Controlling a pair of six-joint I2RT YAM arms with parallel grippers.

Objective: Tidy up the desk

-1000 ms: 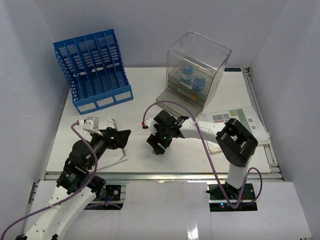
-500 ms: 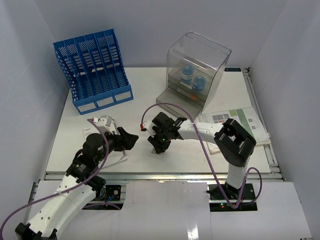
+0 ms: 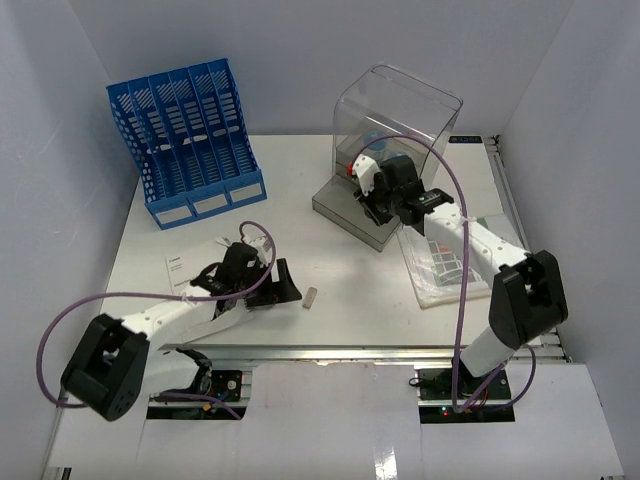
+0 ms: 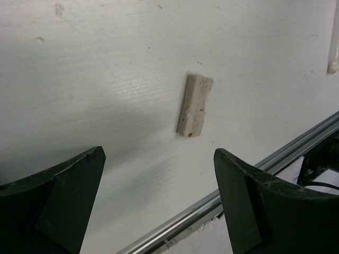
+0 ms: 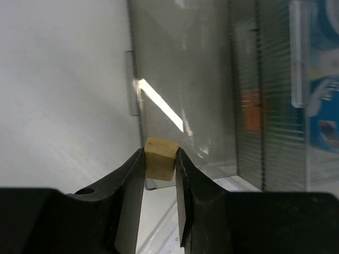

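The white desk (image 3: 330, 255) has an aluminium rail (image 3: 350, 350) along its front. A small white eraser (image 3: 310, 297) lies near the front edge; in the left wrist view it (image 4: 194, 106) lies just ahead of the jaws. My left gripper (image 3: 283, 282) is low over the desk, open and empty (image 4: 159, 196). My right gripper (image 3: 374, 200) is at the front of the clear drawer box (image 3: 395, 140). It is shut (image 5: 160, 165) on a small tan eraser (image 5: 160, 156), held up over the box's pulled-out drawer.
A blue slotted file rack (image 3: 190, 140) stands at the back left. Papers and a spiral notebook (image 3: 190, 272) lie under my left arm. A booklet in a plastic sleeve (image 3: 450, 270) lies at the right. Blue items (image 5: 323, 79) sit inside the clear box.
My right arm has lifted from the desk's middle and swung back to the clear box with the tan eraser. My left arm has dropped low and reached right toward the white eraser.
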